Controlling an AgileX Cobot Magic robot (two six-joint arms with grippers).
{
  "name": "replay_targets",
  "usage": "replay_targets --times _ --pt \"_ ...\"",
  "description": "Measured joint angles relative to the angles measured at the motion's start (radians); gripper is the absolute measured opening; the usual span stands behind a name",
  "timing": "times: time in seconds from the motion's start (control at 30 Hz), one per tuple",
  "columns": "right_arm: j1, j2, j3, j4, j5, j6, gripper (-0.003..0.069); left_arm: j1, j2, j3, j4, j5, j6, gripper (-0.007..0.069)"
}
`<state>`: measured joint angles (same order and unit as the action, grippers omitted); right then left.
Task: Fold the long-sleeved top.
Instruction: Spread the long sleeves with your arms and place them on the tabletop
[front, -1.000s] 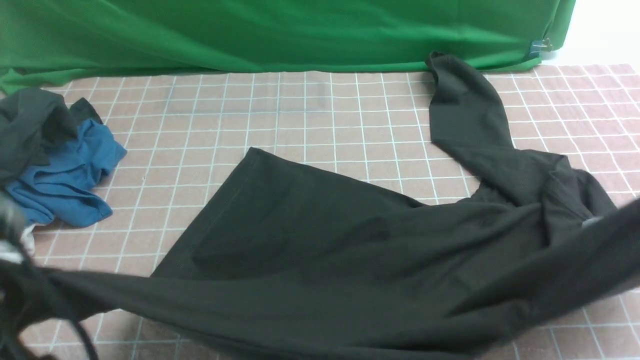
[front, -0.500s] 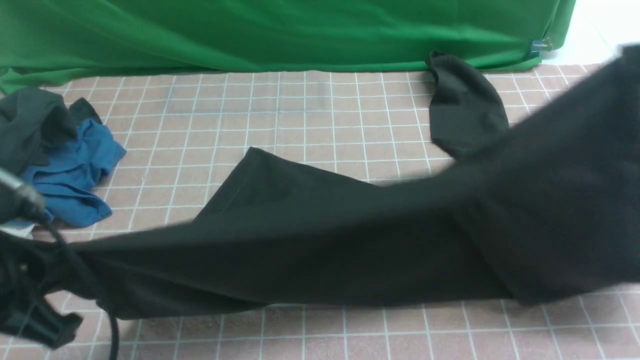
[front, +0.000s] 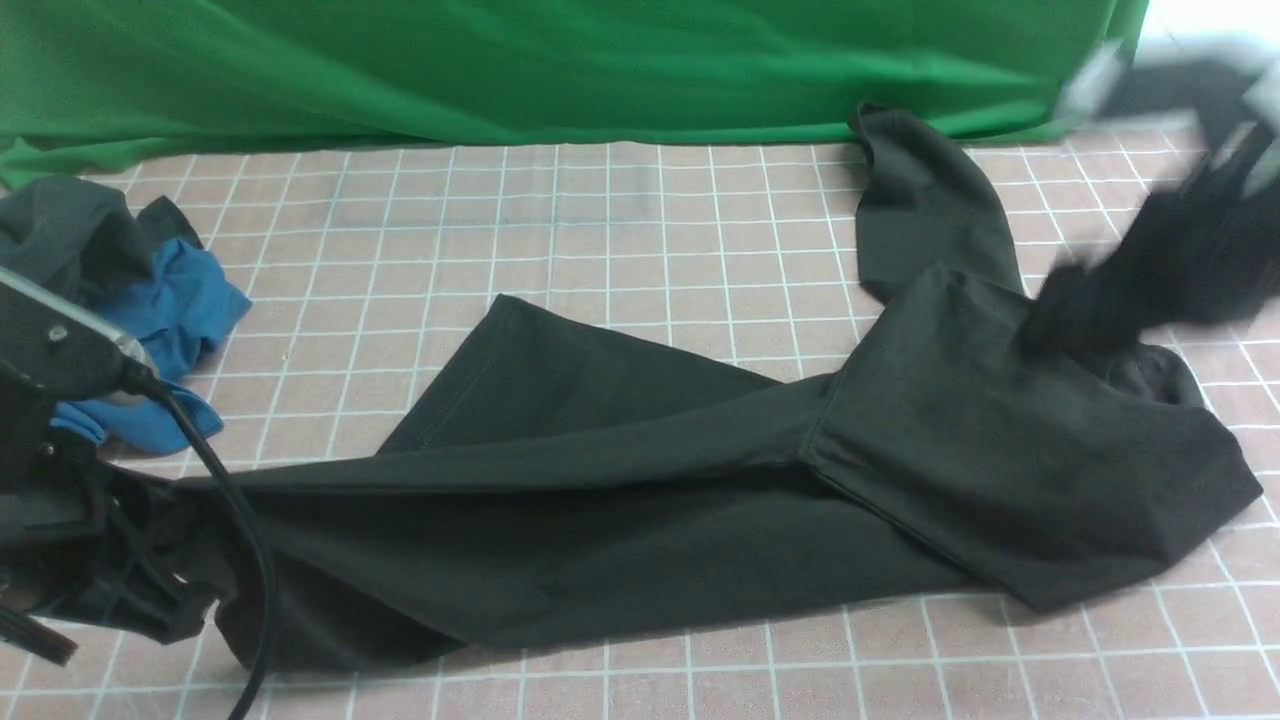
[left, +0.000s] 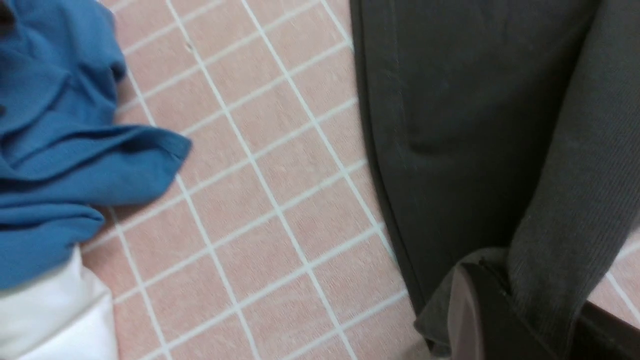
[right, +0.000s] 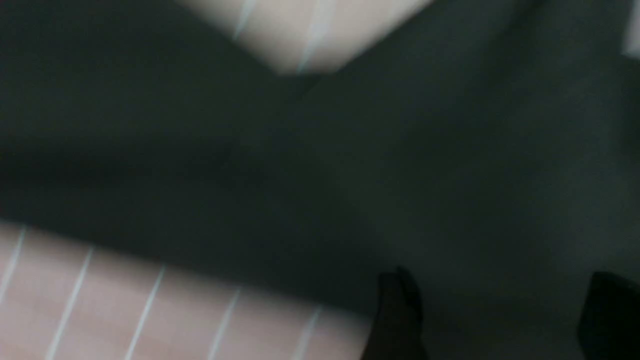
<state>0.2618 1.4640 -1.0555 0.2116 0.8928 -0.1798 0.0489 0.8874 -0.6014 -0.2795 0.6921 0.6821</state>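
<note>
The long-sleeved top (front: 620, 500) lay on the counter (front: 600, 230), one end pinched in the left claw (left: 505, 305), the other beneath the right claw (right: 500, 315), which stood wide and empty. A fold seemed laid; next, the sleeve (front: 930, 210) beyond probably needed tucking in.

- Left arm (front: 50, 360), at the left end of the long-sleeved top (front: 600, 480): you see a black casing with a pale grey metal band.
- Black cable (front: 235, 520): thick, smooth, leaves that casing.
- Left gripper (front: 150, 600): black, ribbed open framework. Its wrist view gives you one rounded, dark brownish finger (left: 467, 310).
- Right arm (front: 1170, 270), off the top's right end: black blur with a grey-white patch. You can't make out any detail.
- Right gripper (right: 500, 305): two plain black fingers (right: 395, 315).
</note>
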Motion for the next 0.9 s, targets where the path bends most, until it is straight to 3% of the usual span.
replay_targets --times 0.13,0.23,0.33,0.57,0.9 --pt "0.209 0.020 0.190 -0.178 -0.137 0.038 0.0468 0.000 0.000 0.003 -0.013 -0.004 0.000 0.0021" --pt "0.251 0.050 0.233 -0.294 -0.211 0.097 0.0467 0.000 0.000 0.003 -0.018 -0.005 0.000 0.0021" --pt "0.242 0.113 0.242 -0.357 -0.262 0.139 0.0467 0.000 0.000 0.003 -0.023 -0.005 0.000 0.0021" --pt "0.157 0.197 0.242 -0.380 -0.280 0.151 0.0456 0.000 0.000 0.003 -0.029 -0.002 0.000 0.0021" --pt "0.140 0.200 0.229 -0.390 -0.176 0.155 0.0237 0.000 0.000 0.003 -0.032 0.003 0.000 0.0021"
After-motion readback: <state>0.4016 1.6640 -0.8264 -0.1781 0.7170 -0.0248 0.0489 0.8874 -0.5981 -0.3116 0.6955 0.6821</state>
